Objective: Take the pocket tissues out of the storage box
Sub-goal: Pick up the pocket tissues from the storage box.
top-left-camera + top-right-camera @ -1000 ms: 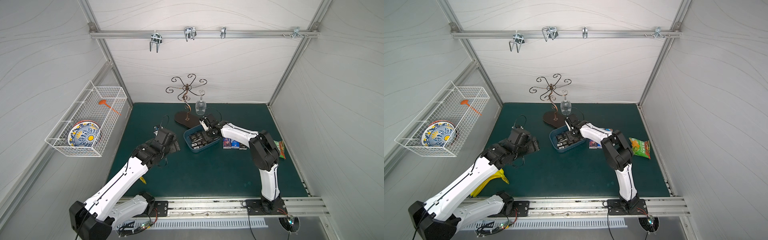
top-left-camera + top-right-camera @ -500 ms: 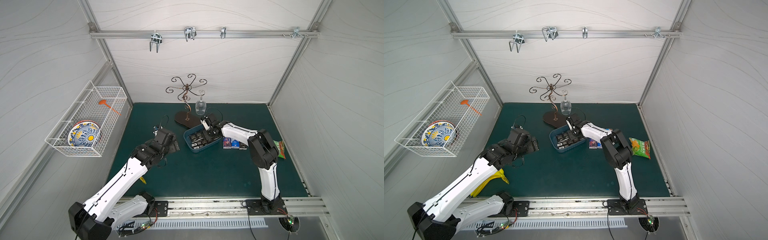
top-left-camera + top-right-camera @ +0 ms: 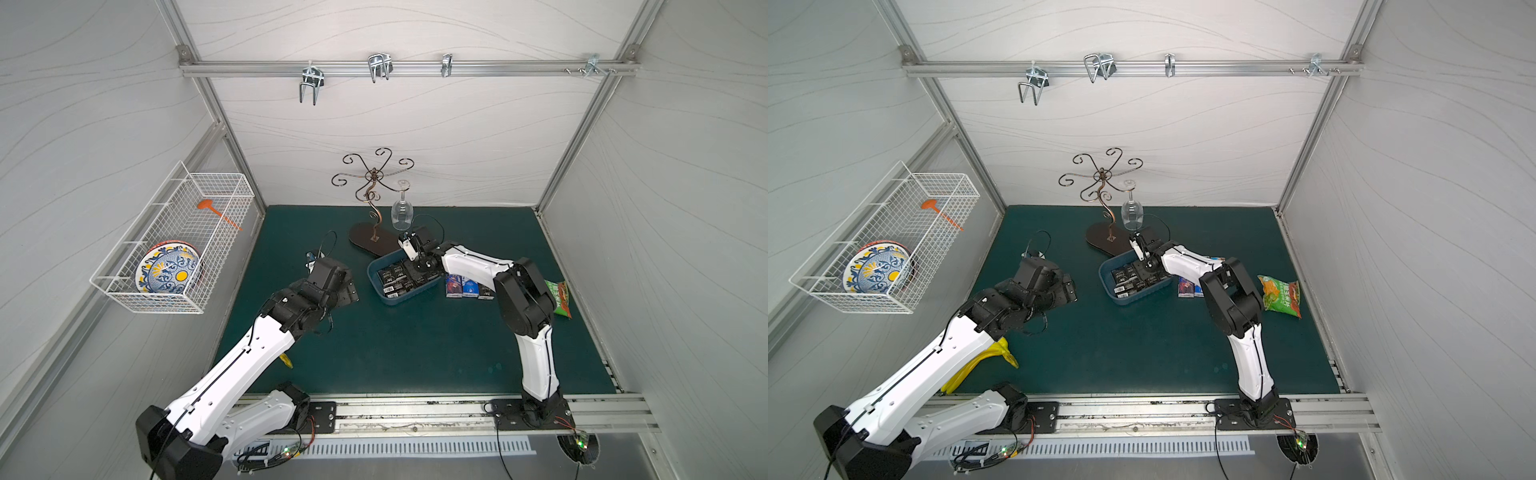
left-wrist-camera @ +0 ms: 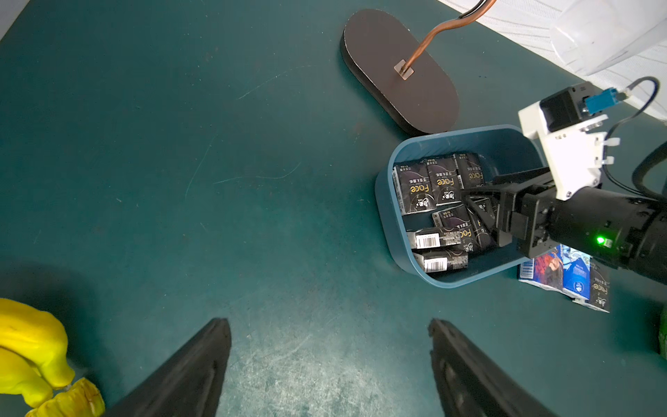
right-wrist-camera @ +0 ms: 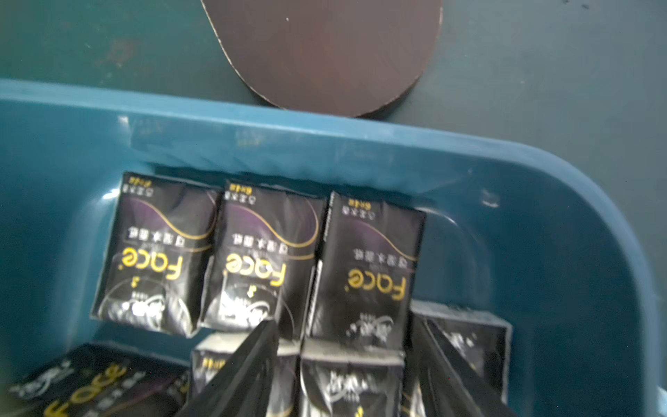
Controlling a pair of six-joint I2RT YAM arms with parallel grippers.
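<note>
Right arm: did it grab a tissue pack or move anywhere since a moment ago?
Hardly anything changed. The right arm's elbow seems to have crept slightly toward the box. The right gripper stays low in the box, straddling a black pack; nothing is lifted. The left gripper stays open and empty, and three packs still lie beside the box.

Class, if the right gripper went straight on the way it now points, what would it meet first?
Probably the black tissue pack between the fingers of the right gripper, inside the blue storage box; depth unclear.
</note>
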